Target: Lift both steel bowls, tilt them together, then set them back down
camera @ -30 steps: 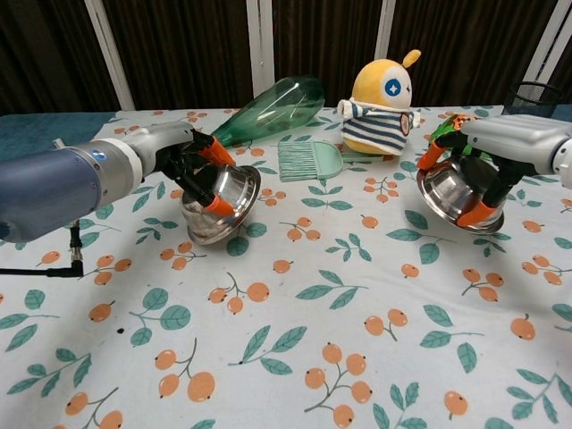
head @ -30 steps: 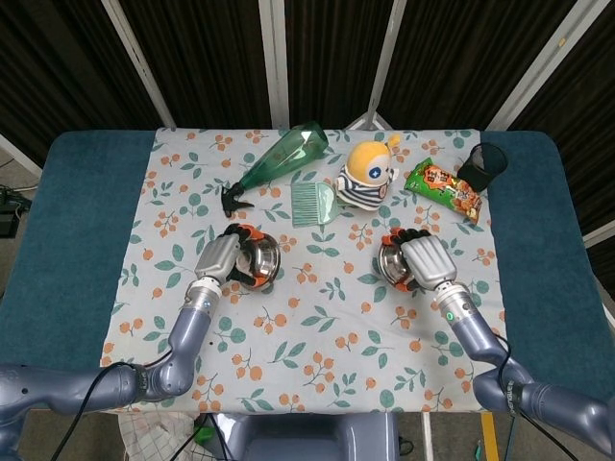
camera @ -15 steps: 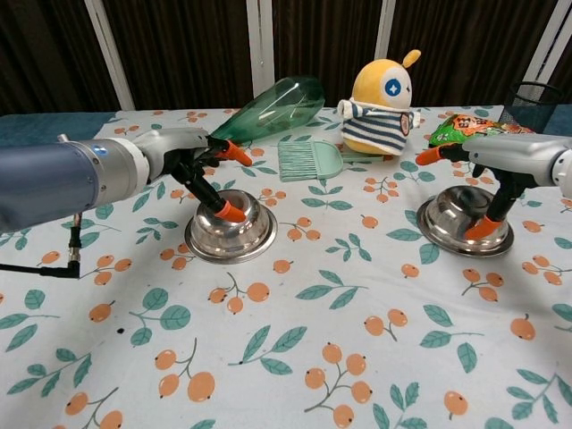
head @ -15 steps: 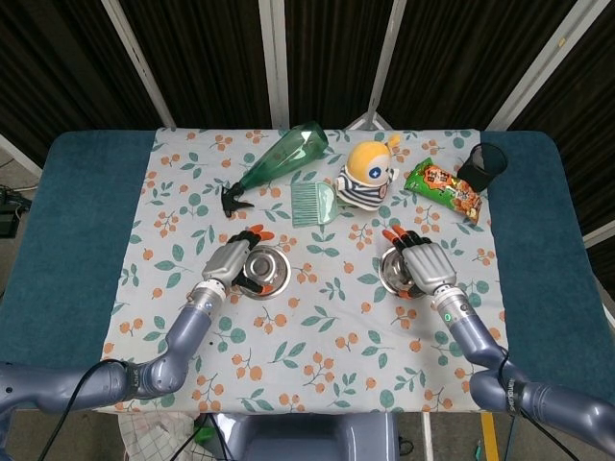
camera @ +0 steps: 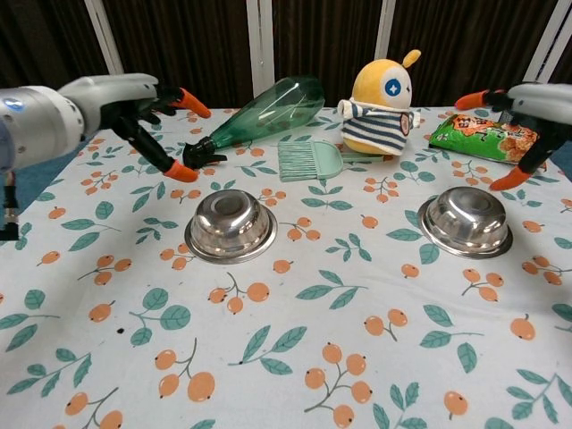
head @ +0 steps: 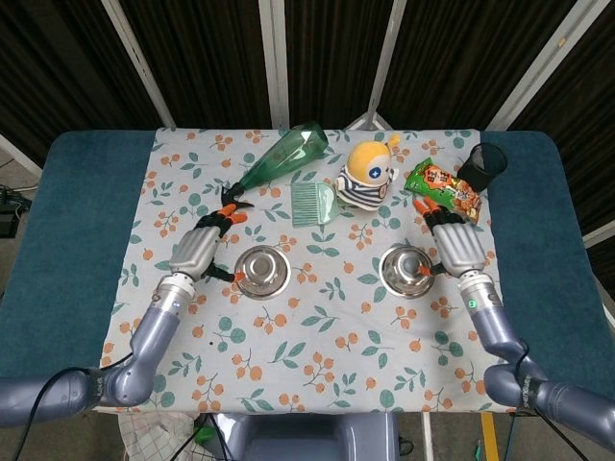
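Two steel bowls stand flat on the flowered cloth. The left bowl [head: 262, 272] [camera: 231, 224] sits left of centre, the right bowl [head: 407, 271] [camera: 466, 222] right of centre. My left hand [head: 200, 246] [camera: 134, 105] hovers to the left of its bowl with fingers spread, touching nothing. Off to the right of the other bowl, my right hand [head: 455, 248] [camera: 533, 105] is likewise spread and empty. Both hands are raised above the table and apart from the bowls.
Behind the bowls lie a green spray bottle [head: 279, 158], a green brush [head: 313, 204], a yellow striped doll [head: 367, 173] and a snack bag [head: 444, 187]. A black mesh cup [head: 481, 164] stands at the back right corner.
Both bowls went from tilted in my hands to flat on the cloth. Both hands then let go, opened and drew outward and upward away from the bowls.
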{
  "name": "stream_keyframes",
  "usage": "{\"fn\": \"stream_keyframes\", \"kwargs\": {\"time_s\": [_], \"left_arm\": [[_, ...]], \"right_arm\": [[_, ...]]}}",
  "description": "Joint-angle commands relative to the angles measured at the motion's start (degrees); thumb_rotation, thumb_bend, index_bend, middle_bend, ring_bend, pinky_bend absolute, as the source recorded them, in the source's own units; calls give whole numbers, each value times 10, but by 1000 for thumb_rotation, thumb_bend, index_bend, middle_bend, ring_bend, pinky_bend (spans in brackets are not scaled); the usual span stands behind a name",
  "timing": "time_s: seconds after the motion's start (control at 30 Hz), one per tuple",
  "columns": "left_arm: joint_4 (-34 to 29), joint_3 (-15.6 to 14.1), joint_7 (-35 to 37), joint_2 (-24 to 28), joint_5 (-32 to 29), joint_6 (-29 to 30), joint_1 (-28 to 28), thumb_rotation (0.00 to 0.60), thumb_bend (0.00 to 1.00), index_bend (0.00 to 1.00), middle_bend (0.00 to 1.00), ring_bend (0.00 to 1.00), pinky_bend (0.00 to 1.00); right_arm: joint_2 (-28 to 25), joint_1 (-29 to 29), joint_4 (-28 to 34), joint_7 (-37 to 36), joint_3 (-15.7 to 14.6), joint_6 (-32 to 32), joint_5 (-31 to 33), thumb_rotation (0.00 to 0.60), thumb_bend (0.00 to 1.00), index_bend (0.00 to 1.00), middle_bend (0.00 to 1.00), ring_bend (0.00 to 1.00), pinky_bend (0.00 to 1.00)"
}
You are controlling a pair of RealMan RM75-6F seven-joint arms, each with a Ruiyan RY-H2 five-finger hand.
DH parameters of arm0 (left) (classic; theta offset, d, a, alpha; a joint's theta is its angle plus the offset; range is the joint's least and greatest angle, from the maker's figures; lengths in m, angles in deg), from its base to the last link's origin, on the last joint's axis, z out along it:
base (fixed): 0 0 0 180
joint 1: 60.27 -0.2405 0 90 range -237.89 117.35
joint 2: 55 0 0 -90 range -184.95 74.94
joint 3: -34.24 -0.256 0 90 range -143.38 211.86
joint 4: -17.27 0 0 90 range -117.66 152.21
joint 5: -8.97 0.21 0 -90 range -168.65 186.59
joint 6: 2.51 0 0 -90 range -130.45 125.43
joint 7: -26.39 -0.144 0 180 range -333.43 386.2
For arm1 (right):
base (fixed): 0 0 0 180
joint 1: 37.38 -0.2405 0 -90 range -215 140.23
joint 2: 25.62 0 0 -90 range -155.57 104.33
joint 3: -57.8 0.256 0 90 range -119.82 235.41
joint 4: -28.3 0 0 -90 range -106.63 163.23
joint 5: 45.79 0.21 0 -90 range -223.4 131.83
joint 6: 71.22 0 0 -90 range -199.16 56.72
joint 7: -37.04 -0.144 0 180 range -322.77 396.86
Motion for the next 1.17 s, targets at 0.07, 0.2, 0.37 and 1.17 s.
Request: {"fn": "stream_keyframes", "kwargs": {"time_s": [0.07,0.2,0.37,1.17], "left_arm": [[-62,-72,-39,84,114,103,-74,600,0,193,0,0,0],[-84,-124,-65,122,183,164,-125,600,0,193,0,0,0],[-84,-193,-53,136,290,248,-205,600,0,192,0,0,0],[26,-236,78,108,448,358,-381,600,3,192,0,0,0]], "right_arm": [[-43,45,-10,-79,17,49,-21,600,0,103,0,83,175],[-64,88,-9,-152,10,93,-52,600,0,103,0,83,176],[-91,152,23,-185,-48,166,-141,600,0,103,0,83,161],[-164,303,159,-92,-144,338,-272,600,0,103,0,83,144]]}}
